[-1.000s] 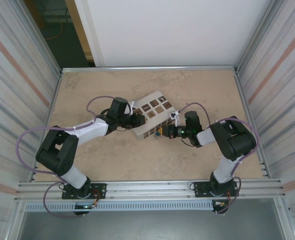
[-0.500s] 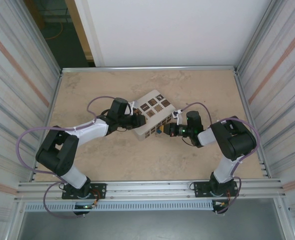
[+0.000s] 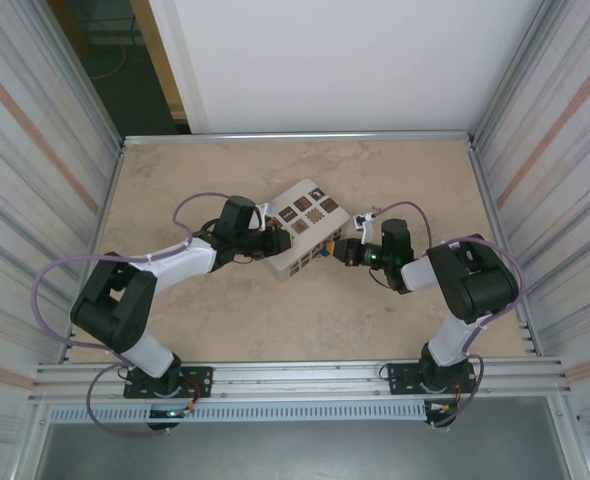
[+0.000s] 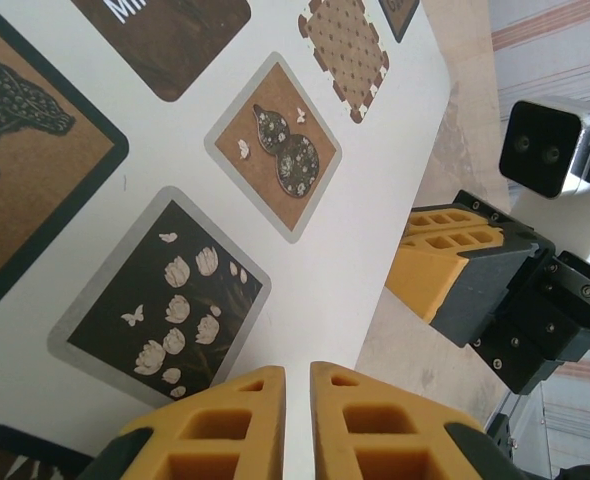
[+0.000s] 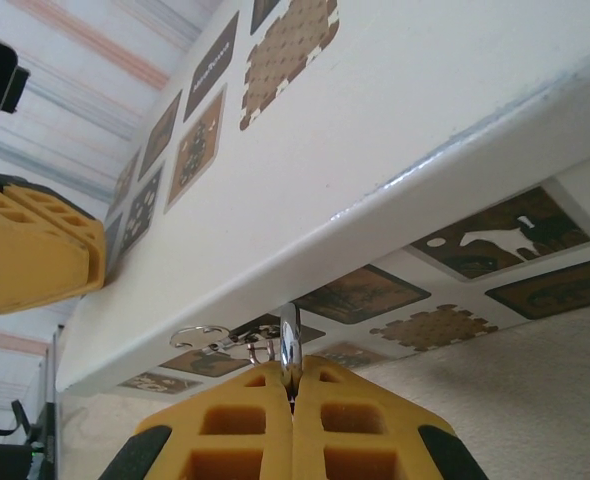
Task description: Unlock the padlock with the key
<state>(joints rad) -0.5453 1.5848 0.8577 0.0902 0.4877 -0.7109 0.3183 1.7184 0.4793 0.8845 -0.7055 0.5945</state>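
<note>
While the left gripper (image 4: 297,385) is pressed nearly closed against the white box (image 4: 375,150), the key (image 5: 290,340) is pinched by the right gripper (image 5: 293,378).

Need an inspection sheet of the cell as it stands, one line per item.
Surface: beige mottled tabletop, level.
Job's things: silvery metal key with wire ring, pointing up at the box's edge; padlock too small to judge.
Clutter: white rectangular box with brown patterned squares, skewed mid-table.
Grippers: left gripper nearly closed against the box's top; right gripper shut on the key.
Cables: purple cables looped along both arms.
Surroundings: pale striped walls, white back panel.
</note>
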